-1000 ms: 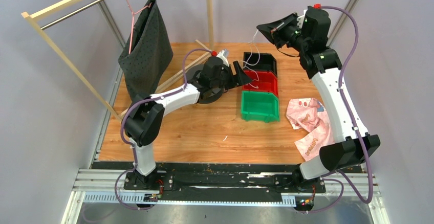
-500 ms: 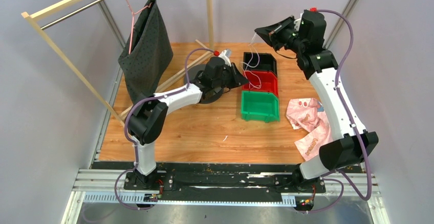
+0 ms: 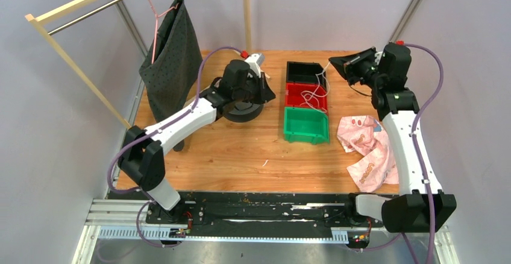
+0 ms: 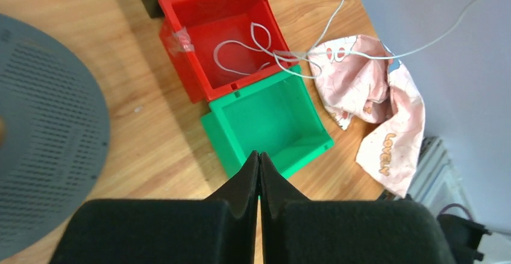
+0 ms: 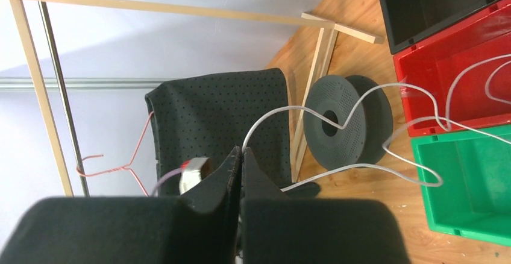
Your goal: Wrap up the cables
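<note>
The cables are one thin white wire [image 3: 310,98]. It lies in loose loops in the red bin [image 3: 290,97] and rises to my right gripper [image 3: 333,62], which hangs above the black bin's right end. In the right wrist view that gripper [image 5: 242,150] is shut on the wire [image 5: 263,125], which comes out at the fingertips and curves away toward the bins. My left gripper [image 3: 269,94] hovers over the grey spool [image 3: 241,110], left of the bins. Its jaws [image 4: 259,154] are pressed together with nothing between them. The wire loops [image 4: 253,53] lie well ahead of it.
A black bin [image 3: 305,71], the red bin and a green bin [image 3: 306,125] stand in a row at mid table. A pink patterned cloth [image 3: 367,149] lies to the right. A dark cloth on a pink hanger [image 3: 175,53] hangs from the wooden rack [image 3: 72,65] at back left.
My left gripper has shut and drawn back left from the bins to above the spool. My right gripper has carried the wire rightward and lower, and loops now rest in the red bin.
</note>
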Robot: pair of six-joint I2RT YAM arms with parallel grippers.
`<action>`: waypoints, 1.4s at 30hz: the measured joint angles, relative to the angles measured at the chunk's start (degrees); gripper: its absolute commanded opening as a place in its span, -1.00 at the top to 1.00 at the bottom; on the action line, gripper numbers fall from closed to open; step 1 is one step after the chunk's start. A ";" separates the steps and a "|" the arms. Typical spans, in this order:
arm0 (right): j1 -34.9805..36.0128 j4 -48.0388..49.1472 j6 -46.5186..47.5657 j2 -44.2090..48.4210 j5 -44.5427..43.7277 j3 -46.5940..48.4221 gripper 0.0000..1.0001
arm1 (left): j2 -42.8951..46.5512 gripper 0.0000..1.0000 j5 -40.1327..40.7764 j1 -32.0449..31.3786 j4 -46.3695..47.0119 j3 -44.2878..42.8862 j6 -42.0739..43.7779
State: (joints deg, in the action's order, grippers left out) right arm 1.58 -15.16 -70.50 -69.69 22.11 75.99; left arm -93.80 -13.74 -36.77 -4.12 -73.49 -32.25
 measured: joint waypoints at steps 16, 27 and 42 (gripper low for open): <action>1.75 1.73 1.20 -2.43 4.70 10.80 0.98 | -0.35 -0.41 -3.87 -0.22 -3.06 -4.24 4.94; 6.08 3.69 -0.48 -7.80 3.58 14.16 0.98 | -8.13 -0.47 -7.89 -0.48 2.43 -9.75 0.96; 7.85 7.89 -3.91 -11.63 2.14 15.87 0.98 | -15.12 -0.47 -5.46 -2.80 9.60 -8.85 -12.59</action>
State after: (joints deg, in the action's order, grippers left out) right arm 9.43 -7.27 -74.41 -81.32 24.25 91.85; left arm -108.92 -19.20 -39.57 5.48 -82.35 -44.84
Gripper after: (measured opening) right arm 0.011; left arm 0.737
